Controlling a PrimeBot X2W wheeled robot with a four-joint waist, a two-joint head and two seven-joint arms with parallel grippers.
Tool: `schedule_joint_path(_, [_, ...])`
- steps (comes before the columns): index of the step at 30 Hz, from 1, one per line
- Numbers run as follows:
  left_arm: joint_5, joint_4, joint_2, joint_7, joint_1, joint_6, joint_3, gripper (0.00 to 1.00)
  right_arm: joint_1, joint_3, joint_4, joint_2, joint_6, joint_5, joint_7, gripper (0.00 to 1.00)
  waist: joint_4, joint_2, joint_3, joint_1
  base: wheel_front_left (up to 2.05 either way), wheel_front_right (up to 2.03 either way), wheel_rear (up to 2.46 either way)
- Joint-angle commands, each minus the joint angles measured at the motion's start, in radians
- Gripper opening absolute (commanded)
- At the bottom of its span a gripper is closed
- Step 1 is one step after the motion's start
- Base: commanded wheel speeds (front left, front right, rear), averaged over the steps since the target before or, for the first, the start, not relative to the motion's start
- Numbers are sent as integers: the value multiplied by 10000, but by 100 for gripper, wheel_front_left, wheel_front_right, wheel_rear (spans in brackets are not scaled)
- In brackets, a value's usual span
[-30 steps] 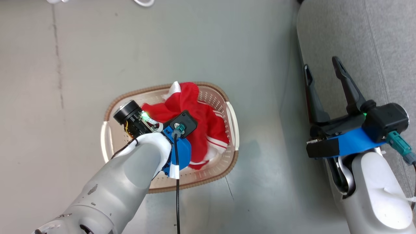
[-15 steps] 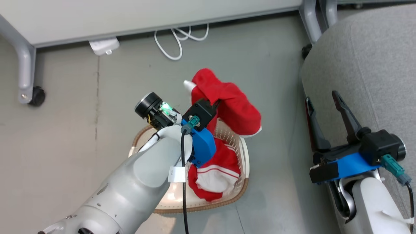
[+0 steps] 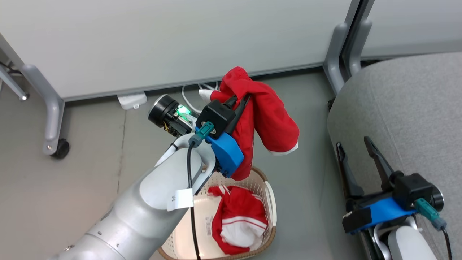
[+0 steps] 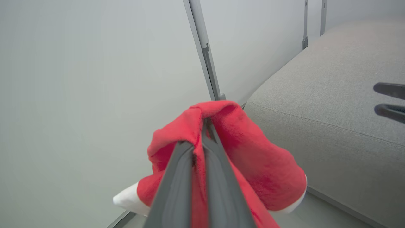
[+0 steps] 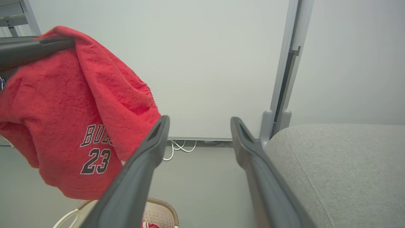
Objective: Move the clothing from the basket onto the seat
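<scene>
left tool (image 3: 244,98) pinching red garment (image 3: 275,122) lifted higher above basket (image 3: 271,203), right tool (image 3: 352,142) spread

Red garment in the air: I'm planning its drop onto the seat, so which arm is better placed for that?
Right. The left pincer is shut on the lifted red garment, above the basket, with the seat off to its right. The right pincer is open and empty.
</scene>
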Motion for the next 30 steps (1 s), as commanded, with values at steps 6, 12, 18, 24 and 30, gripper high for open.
schedule_joint_path(6, [-24, -569, 110, -50, 356, 97, 403, 0, 654, -94, 106, 86, 3, -117, -42, 100, 27, -1, -936, 2, 0, 0, 0])
schedule_joint_path(12, [-94, -761, 120, -50, 564, 57, 578, 0, 998, -134, 143, 148, 3, -127, -42, 100, 79, -1, -1412, 2, 0, 0, 0])
schedule_joint_path(18, [-48, -828, 153, -50, 608, 49, 596, 0, 1051, -79, 18, 190, 3, -147, -42, 100, 120, -1, -1527, 2, 0, 0, 0])
schedule_joint_path(24, [-30, -848, 170, -51, 648, 52, 615, 0, 708, 331, -166, 131, 1, -240, -42, 100, 152, -1, -1514, 2, 0, 0, 0])
schedule_joint_path(30, [-7, -864, 124, -51, 695, 108, 572, 0, -147, 1432, -364, -177, 3, -252, -42, 100, 139, -1, -1396, 2, 0, 0, 0])
